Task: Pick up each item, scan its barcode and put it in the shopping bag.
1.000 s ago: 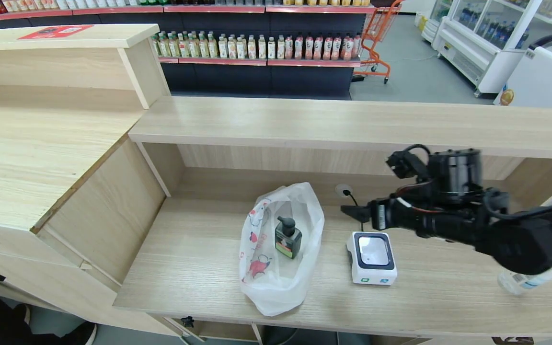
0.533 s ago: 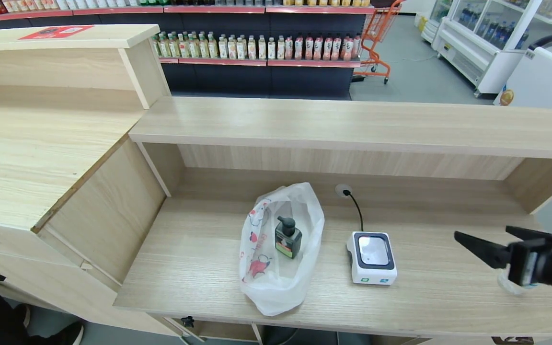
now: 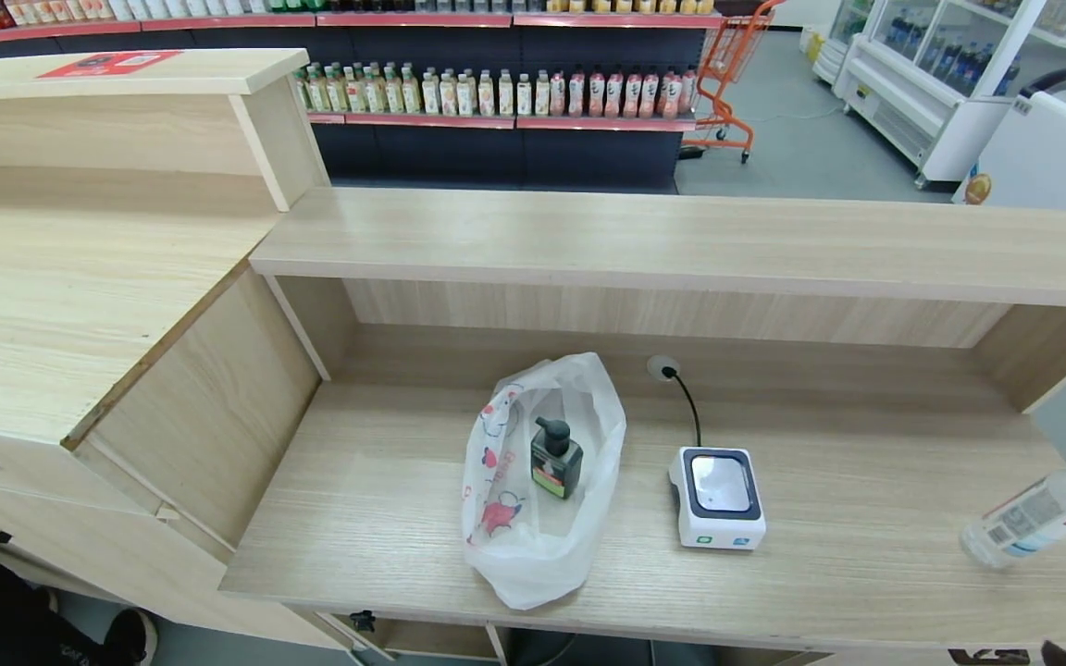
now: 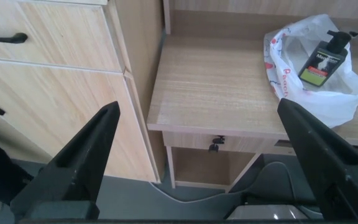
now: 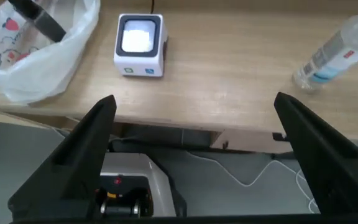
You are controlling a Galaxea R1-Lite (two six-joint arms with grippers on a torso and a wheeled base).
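A white printed shopping bag [image 3: 533, 518] lies open on the lower counter, and a dark pump bottle [image 3: 556, 460] rests inside it. To its right sits the white barcode scanner [image 3: 718, 499], window facing up. A clear water bottle [image 3: 1040, 514] with a white cap stands upright at the counter's right end. My left gripper [image 4: 199, 111] hangs open and empty, above counter height in front of the counter's left end, with the bag [image 4: 316, 68] farther off. My right gripper [image 5: 194, 102] is open and empty, higher than the counter's front edge, facing the scanner [image 5: 140, 45] and the water bottle [image 5: 337, 50].
The wooden counter [image 3: 866, 573] has a raised shelf [image 3: 681, 236] behind it and a taller cabinet [image 3: 80, 305] with drawers on the left. The scanner's black cable [image 3: 688, 402] runs to a hole in the back. Store shelves of bottles stand far behind.
My right arm has pulled back from above the scanner, rightward and slightly up, out of the head view. The water bottle at the right end is now uncovered. Bag and scanner have not moved.
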